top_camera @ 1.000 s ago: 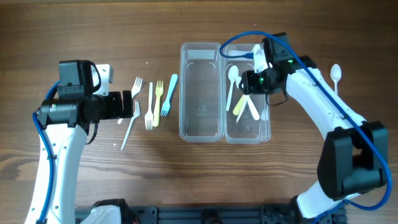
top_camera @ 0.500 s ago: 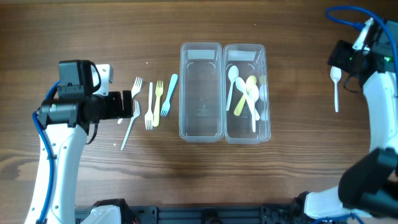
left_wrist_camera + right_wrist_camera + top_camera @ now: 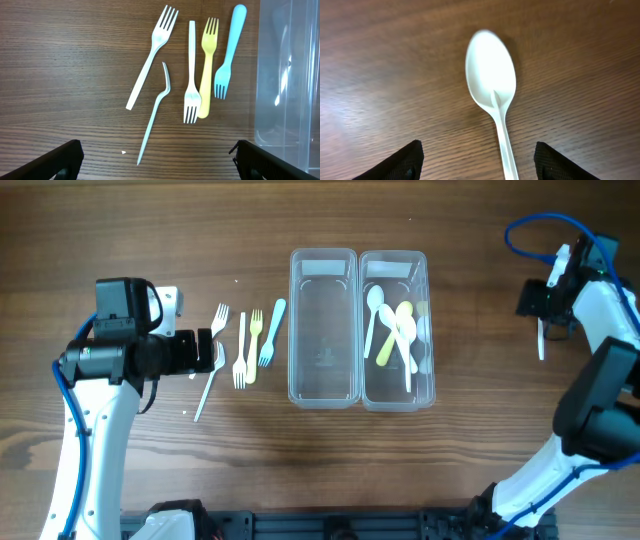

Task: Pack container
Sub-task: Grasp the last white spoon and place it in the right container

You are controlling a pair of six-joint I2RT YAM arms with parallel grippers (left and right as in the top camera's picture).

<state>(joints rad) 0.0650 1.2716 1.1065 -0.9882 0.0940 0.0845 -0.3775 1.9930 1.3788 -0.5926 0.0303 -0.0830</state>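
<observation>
Right gripper (image 3: 479, 152), seen from its wrist camera, hangs over the wooden table (image 3: 380, 60) with its jaws apart and nothing clamped. Its dark fingertips (image 3: 402, 162) show at the two lower corners of the view. A white plastic spoon (image 3: 492, 85) lies on the table with its bowl ahead of the fingertips. Its handle runs back between them, a little off centre, and touches neither. In the overhead view the same spoon lies well to the right of two clear containers set side by side, and only its handle shows below the gripper. The right-hand container (image 3: 430, 330) holds a loose heap of white and yellow spoons (image 3: 400, 330); the left-hand container (image 3: 292, 330) stands touching it. Left gripper (image 3: 157, 152) hangs with its jaws wide apart and grips nothing. Ahead of it on the table lie five forks, just left of the left-hand container's wall: a white fork (image 3: 150, 60) set aslant, a thin white fork (image 3: 155, 117) on its edge, a straight white fork (image 3: 191, 75), a yellow fork (image 3: 207, 70) and a blue fork (image 3: 229, 50).
</observation>
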